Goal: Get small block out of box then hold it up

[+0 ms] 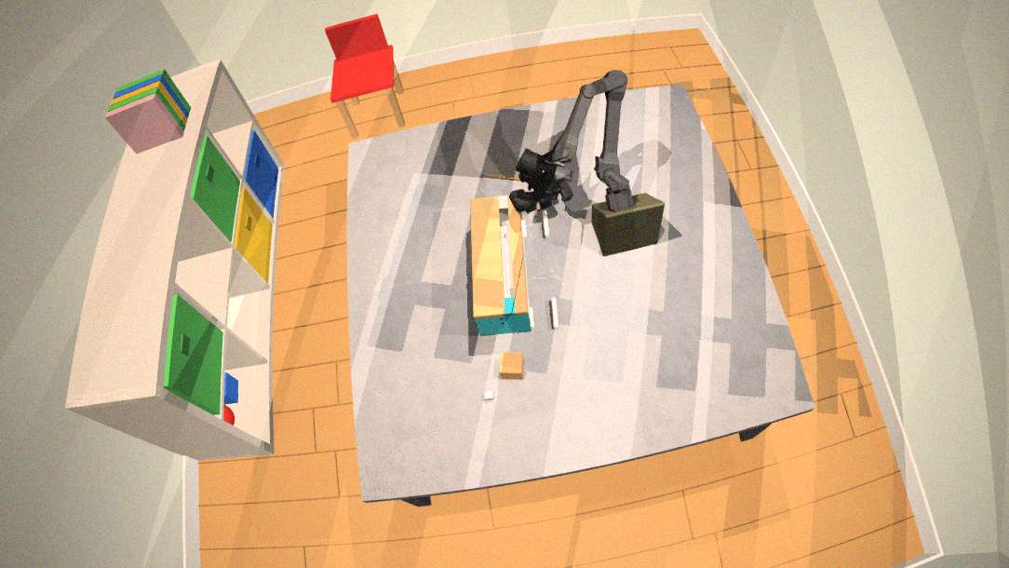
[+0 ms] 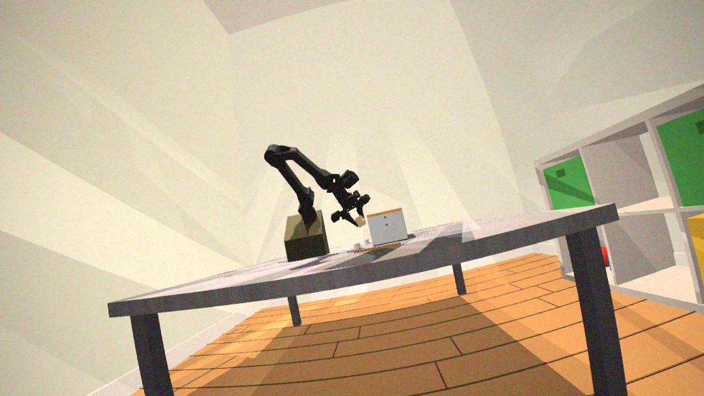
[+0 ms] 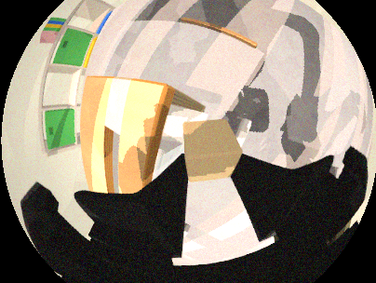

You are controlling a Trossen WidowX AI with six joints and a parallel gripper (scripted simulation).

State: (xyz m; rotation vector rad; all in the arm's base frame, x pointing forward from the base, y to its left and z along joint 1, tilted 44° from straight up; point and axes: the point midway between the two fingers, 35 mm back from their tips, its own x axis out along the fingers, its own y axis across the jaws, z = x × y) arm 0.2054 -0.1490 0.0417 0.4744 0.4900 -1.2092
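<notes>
My gripper point(image 1: 539, 205) point(image 2: 359, 221) point(image 3: 206, 155) is shut on a small tan block. The block point(image 2: 360, 221) point(image 3: 210, 146) sits between the fingertips, lifted off the table; it is hard to make out in the top view. The box point(image 1: 487, 247) point(image 2: 388, 228) point(image 3: 132, 109) stands upright, with an orange top with a long slot and a teal end. The gripper is beside the box's far end, on the robot base's side. In the exterior view the block hangs near the box's upper half, with a narrow gap between them. The shelf inside is hidden.
An orange-tan cube point(image 1: 511, 365) and a tiny white cube point(image 1: 488, 396) lie beyond the box's teal end. White bars point(image 1: 554, 313) point(image 1: 544, 224) lie along its front. A thin wooden stick point(image 1: 499, 177) point(image 3: 223, 32) lies past the far end. The robot's base block point(image 1: 627, 227) point(image 2: 306, 238) stands opposite.
</notes>
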